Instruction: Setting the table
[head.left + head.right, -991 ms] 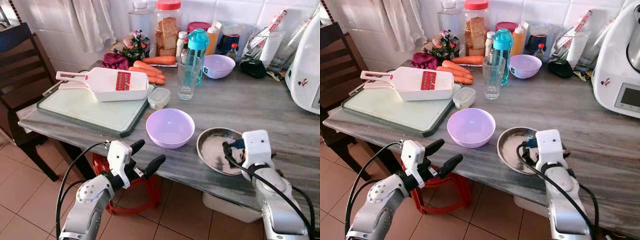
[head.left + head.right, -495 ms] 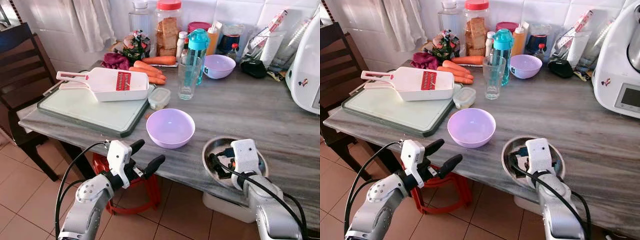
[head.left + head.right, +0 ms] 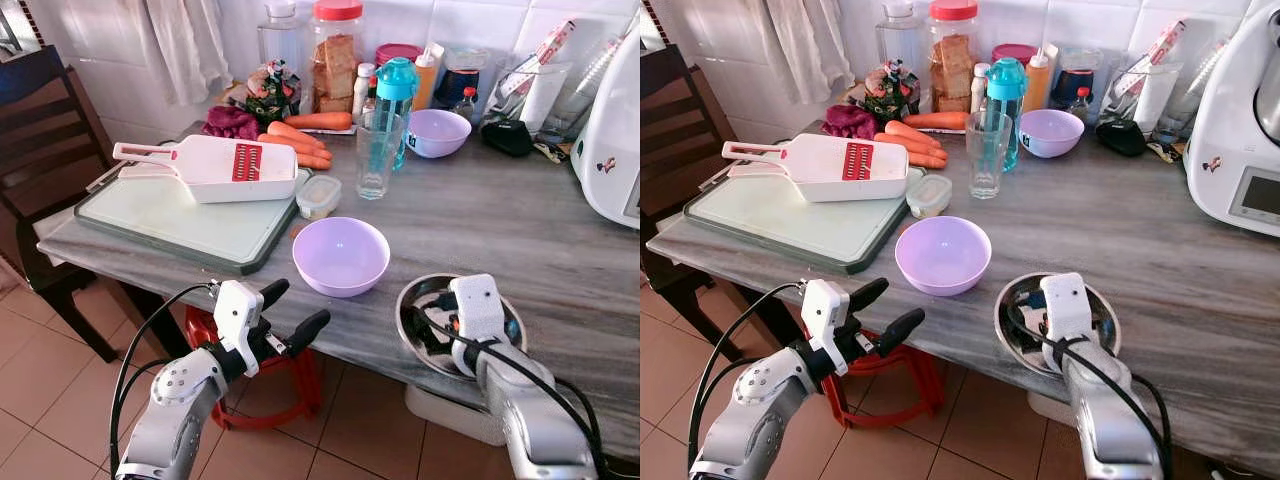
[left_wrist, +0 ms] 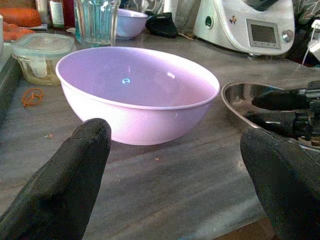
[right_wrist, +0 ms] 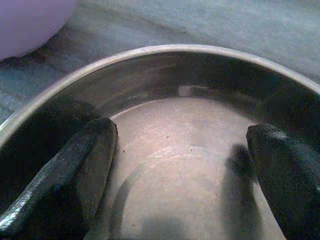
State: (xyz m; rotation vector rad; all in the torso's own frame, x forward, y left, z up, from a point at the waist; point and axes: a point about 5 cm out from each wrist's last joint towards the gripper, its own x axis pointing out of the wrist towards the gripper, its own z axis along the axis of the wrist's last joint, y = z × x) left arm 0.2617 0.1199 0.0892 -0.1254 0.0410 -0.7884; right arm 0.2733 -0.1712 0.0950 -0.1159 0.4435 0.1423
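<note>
The right wrist view looked into the steel plate [image 5: 200,150], shiny and empty, with the right gripper [image 5: 182,165] spread wide inside its rim, holding nothing. From the head, that plate [image 3: 420,300] sat near the surface [image 3: 520,220] edge beside a lilac bowl [image 3: 340,255]. The left gripper [image 3: 290,315] hung open below the edge.

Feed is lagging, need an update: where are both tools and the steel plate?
Right tool open, fingers inside the steel plate at the counter edge. Left tool open, idle below the edge. Purple bowl sits beside the plate.
</note>
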